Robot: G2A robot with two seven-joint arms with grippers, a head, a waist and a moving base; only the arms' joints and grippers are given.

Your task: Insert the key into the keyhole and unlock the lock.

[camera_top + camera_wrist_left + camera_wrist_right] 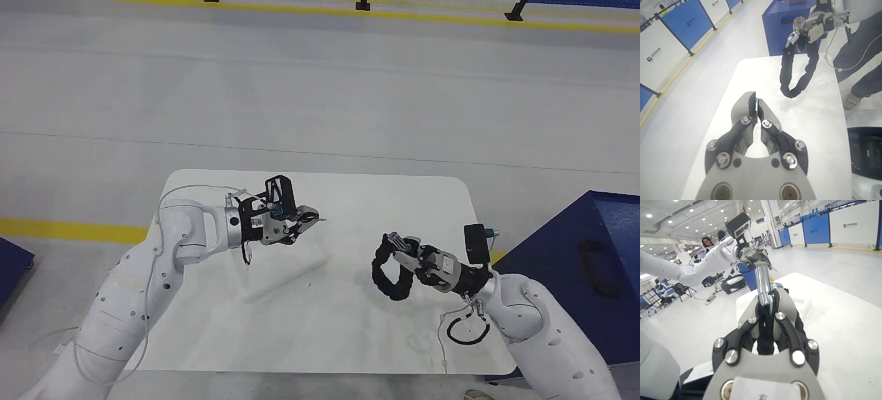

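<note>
My left gripper (303,221) hovers over the table's left half, shut on a small metal key (314,216) whose tip points toward the right arm. In the left wrist view the key (757,102) is a thin sliver pinched between the pads. My right gripper (408,254) hovers over the right half, shut on the lock (393,243). The lock has a chrome cylinder (762,285) and a black fabric-covered chain loop (388,283) hanging above the table. Its round keyhole end (798,23) faces the left gripper (761,256), with a clear gap between key and lock.
The white table (340,340) carries a low white foam block (285,279) between the arms. A blue cabinet (600,250) stands off the table's right edge. A black cable loop (465,331) hangs near the right wrist.
</note>
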